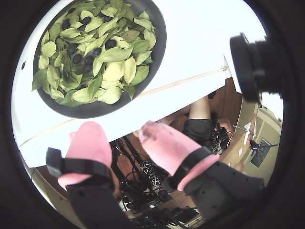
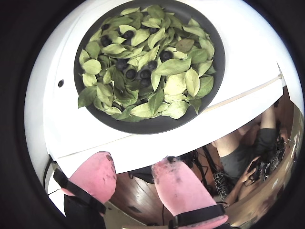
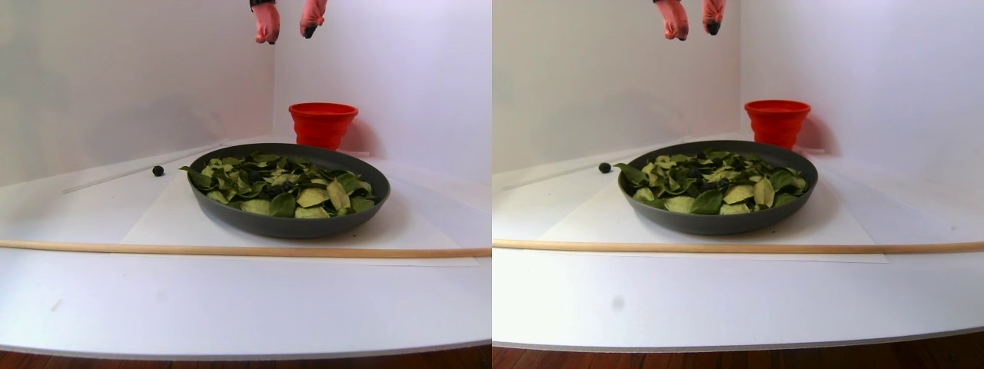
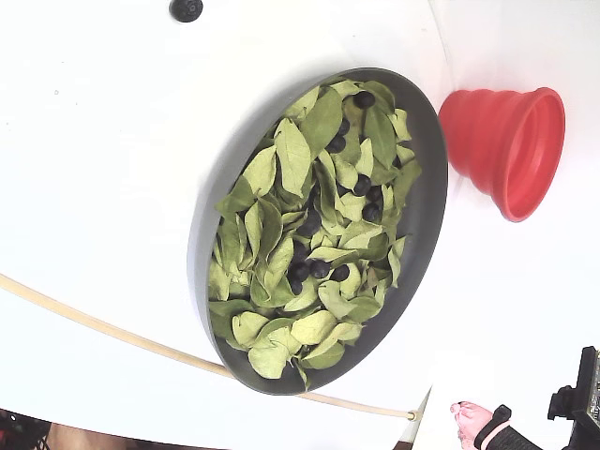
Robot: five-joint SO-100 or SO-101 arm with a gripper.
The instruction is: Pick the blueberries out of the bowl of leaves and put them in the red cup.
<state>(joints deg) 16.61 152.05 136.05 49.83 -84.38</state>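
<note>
I am looking over the white bench (image 3: pixel 231 307), where the bowl of leaves (image 4: pixel 424 220) is sitting near the middle, just behind the wooden strip (image 3: pixel 231 250) running along the front edge. The red cup (image 3: pixel 323 123) is standing behind the bowl, toward the back corner, apart from it. My end effector (image 2: pixel 133 174) is hanging high above the back of the bench, its pink fingertips (image 2: pixel 97 174) spread wide and carrying nothing. Many blueberries (image 2: pixel 143 74) are lying among the leaves, so I am judging the picking as barely begun; I cannot see into the cup to count any delivered. One stray berry (image 3: pixel 157 171) is resting on the bench beside the bowl, toward the back edge.
</note>
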